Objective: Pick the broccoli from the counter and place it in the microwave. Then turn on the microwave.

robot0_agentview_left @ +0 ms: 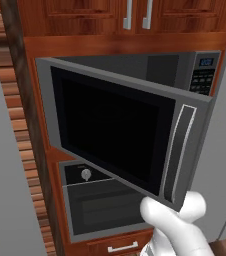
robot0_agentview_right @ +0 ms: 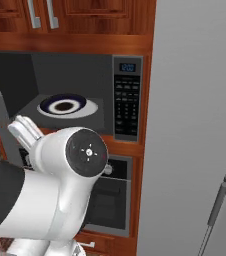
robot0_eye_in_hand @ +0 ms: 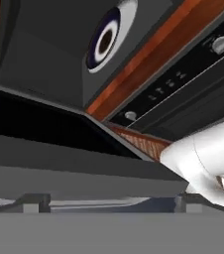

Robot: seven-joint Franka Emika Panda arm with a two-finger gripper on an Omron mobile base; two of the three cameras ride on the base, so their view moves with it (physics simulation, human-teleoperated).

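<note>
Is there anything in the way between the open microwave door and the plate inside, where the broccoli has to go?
Nothing visible blocks it. The microwave stands open, its door swung out to the left, and the cavity in front of the round plate is free. No broccoli lies on the plate.

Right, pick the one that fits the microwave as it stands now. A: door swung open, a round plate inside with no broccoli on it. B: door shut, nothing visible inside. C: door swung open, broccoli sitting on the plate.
A: the microwave has its door swung open, and the round plate inside carries no broccoli.
</note>
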